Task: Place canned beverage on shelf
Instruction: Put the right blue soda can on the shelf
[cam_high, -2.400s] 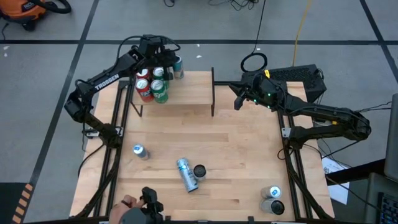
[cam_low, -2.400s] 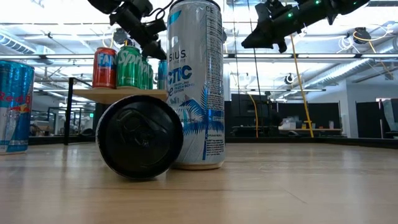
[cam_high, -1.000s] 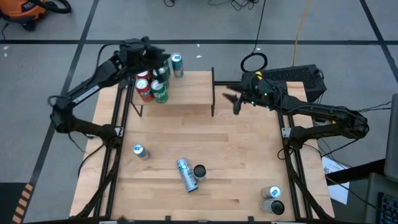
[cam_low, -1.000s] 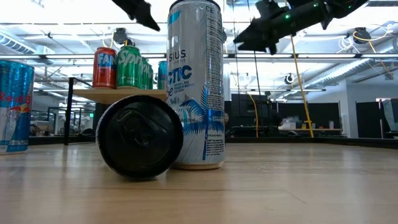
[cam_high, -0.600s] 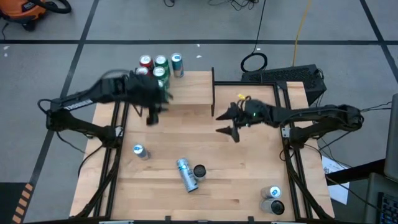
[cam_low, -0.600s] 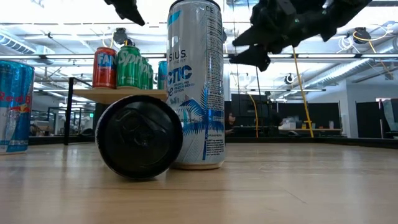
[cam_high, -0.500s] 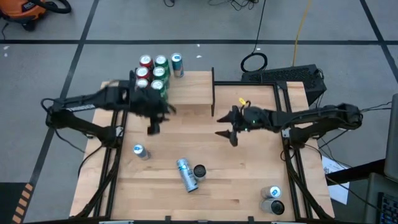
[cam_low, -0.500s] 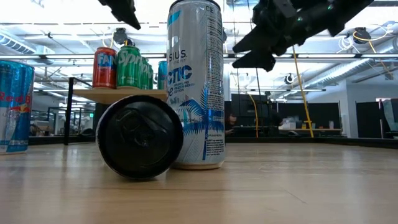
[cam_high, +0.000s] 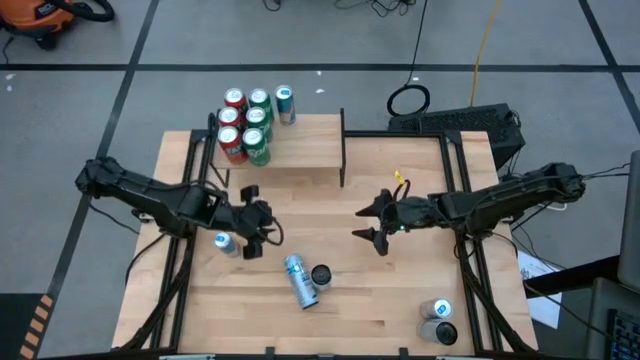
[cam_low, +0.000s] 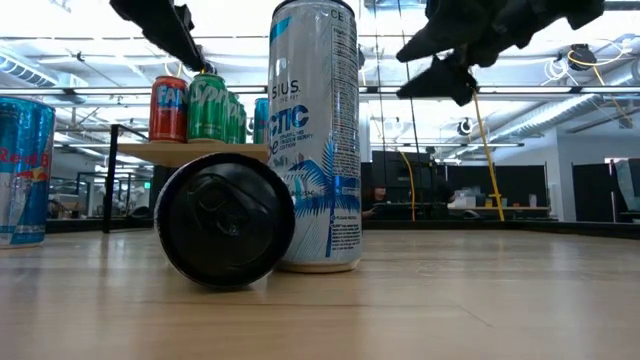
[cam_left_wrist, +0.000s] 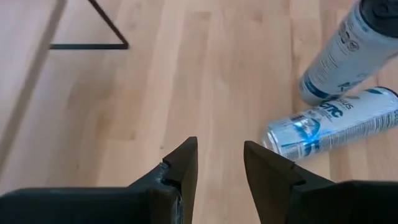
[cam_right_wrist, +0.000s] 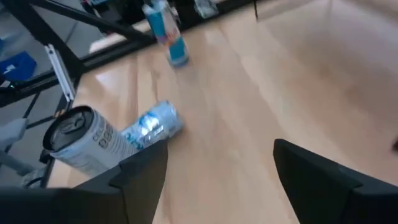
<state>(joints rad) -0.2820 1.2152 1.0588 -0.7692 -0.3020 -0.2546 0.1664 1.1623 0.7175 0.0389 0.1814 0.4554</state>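
Note:
The shelf (cam_high: 295, 150) stands at the table's far side, and several red, green and teal cans (cam_high: 245, 125) stand upright on its left end. On the table's middle a silver can (cam_high: 298, 280) lies on its side, beside an upright tall can (cam_high: 320, 276). A small blue can (cam_high: 222, 243) stands to the left. My left gripper (cam_high: 262, 232) hovers open just right of the blue can, holding nothing. My right gripper (cam_high: 368, 222) hovers open right of centre, also with nothing in it. The left wrist view shows both middle cans (cam_left_wrist: 329, 124) ahead of the open fingers (cam_left_wrist: 186, 165).
Two more cans (cam_high: 438, 320) stand at the table's near right corner. Black frame rails (cam_high: 180, 270) run along both table sides. Bare wood lies between the shelf and the middle cans. In the low view the lying can's dark end (cam_low: 225, 220) fills the foreground.
My left gripper has left the cans at the shelf's left end and swung toward the near edge, coming down beside the small blue can. My right gripper has moved from the far right toward the near edge and the table's middle. The cans have stayed put.

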